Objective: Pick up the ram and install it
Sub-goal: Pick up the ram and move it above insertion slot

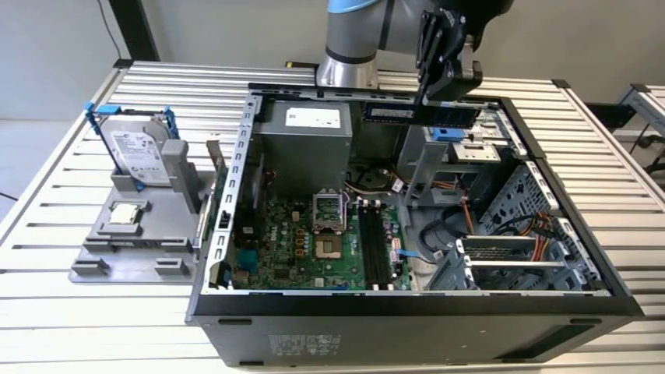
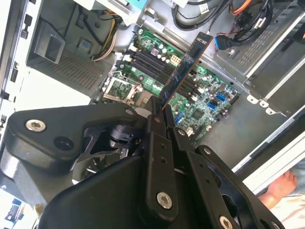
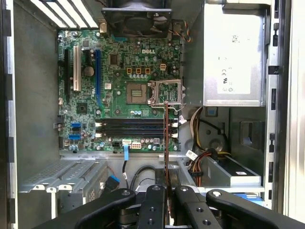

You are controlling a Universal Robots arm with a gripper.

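One gripper [image 1: 447, 95] up top, and one ram [image 1: 421, 114] with it. One open computer case [image 1: 416, 319] on the one bench [image 1: 93, 327]. Inside, one motherboard [image 1: 301, 241] and one processor socket [image 3: 138, 90]. Black memory slots [image 3: 133, 129] in the first wrist view: four, side by side. One fan [image 3: 138, 19], one power supply [image 3: 233, 52]. And one hard drive [image 1: 135, 148] in a blue frame.

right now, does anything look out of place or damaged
Nothing damaged or spilled. The gripper holds the ram level above the case. One oddity: a person's hand just outside it in the second wrist view.
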